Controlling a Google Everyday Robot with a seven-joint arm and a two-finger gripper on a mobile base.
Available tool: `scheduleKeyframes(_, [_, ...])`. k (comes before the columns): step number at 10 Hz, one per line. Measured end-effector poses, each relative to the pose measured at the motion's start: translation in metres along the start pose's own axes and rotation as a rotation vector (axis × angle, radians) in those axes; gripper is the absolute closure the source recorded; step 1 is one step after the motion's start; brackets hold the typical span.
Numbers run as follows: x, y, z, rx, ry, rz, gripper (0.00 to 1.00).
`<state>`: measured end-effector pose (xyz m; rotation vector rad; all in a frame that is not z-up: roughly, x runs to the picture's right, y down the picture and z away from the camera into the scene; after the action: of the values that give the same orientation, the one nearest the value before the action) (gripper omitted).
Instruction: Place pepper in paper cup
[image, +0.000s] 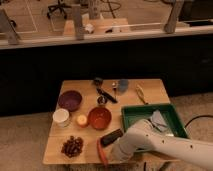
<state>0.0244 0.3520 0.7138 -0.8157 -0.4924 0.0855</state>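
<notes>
Wooden table (150, 90) on a speckled floor, with a dark low wall behind it and a lit room with chair legs beyond; the white arm enters from the lower right and ends at the table's front edge, where the gripper (110, 153) sits low over the wood; whether the gripper is wide, narrow or holding anything cannot be told, as the arm covers it; the pepper (101, 151) lies just left of the gripper, at the front edge of the table, its length running away from the camera; whether the two touch cannot be told; a black block (111, 137) lies just behind the gripper, tilted; a pile of dark round pieces (73, 146) lies to the gripper's left, past the pepper; the paper cup (61, 117) stands well to the left and further back, apart from the pepper; a small yellow-orange object (81, 120) sits between the cup and a red bowl (99, 118), which stands behind the block; a purple bowl (70, 100) stands behind the cup; a green tray (145, 107) holding a grey cloth (159, 121) lies to the gripper's right and behind; a blue-grey cup (122, 85) stands far behind, near the table's back edge
</notes>
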Motion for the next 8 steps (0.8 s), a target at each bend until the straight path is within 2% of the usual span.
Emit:
scheduleKeyframes(2, [0.004,-0.002,-0.004,0.013,0.008,0.010,0.84])
scheduleKeyframes(6, [0.014,-0.009,-0.021,0.065,-0.001,0.002,0.46])
scheduleKeyframes(8, [0.013,-0.009,-0.021,0.062,0.000,-0.001,0.44])
